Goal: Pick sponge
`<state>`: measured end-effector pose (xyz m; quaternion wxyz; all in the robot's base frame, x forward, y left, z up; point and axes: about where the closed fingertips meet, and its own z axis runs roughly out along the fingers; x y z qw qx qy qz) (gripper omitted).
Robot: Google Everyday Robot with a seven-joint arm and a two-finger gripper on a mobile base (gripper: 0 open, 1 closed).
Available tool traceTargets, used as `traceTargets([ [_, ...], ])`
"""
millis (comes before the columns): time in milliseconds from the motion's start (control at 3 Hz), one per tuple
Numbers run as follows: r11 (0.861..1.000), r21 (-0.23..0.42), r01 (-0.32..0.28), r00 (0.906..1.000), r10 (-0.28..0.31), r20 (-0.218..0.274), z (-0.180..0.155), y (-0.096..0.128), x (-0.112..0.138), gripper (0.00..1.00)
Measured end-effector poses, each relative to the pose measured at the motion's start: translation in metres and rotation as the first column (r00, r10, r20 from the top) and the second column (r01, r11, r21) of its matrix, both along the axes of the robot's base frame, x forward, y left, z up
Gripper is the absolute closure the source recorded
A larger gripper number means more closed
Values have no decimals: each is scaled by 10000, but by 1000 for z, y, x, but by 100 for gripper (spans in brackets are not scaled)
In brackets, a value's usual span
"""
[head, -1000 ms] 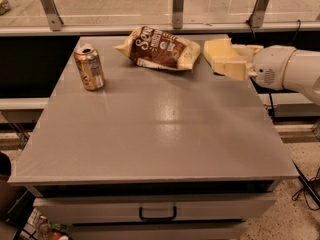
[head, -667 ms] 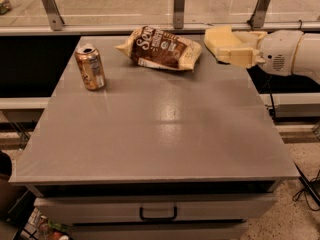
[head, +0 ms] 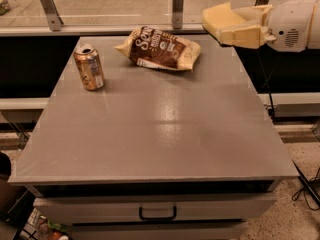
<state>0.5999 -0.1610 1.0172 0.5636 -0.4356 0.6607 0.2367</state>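
The gripper (head: 232,25) sits at the upper right of the camera view, reaching in from the right edge on a white, rounded wrist housing (head: 292,24). Its pale yellow fingers (head: 245,35) are clamped on the sponge (head: 215,16) — one finger runs along the underside of the foam block and the other along its top. The sponge is a thick, pale yellow block, held in the air just beyond the far right corner of the grey table (head: 160,134) and not touching its surface. It points left, away from the wrist.

On the table, a gold soda can (head: 89,67) stands upright near the far left edge. A brown-and-cream snack bag (head: 160,49) lies flat near the far edge, between the can and the held sponge and well apart from both. The near part of the tabletop shows a soft glare. Below the front edge is a drawer with a dark handle (head: 157,214) — and black cables (head: 307,189) trail across the floor at the lower right.
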Motion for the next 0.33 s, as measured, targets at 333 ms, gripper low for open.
traceTargets([
  [333, 9986, -343, 404, 9991, -399, 157, 17, 7, -22, 100],
])
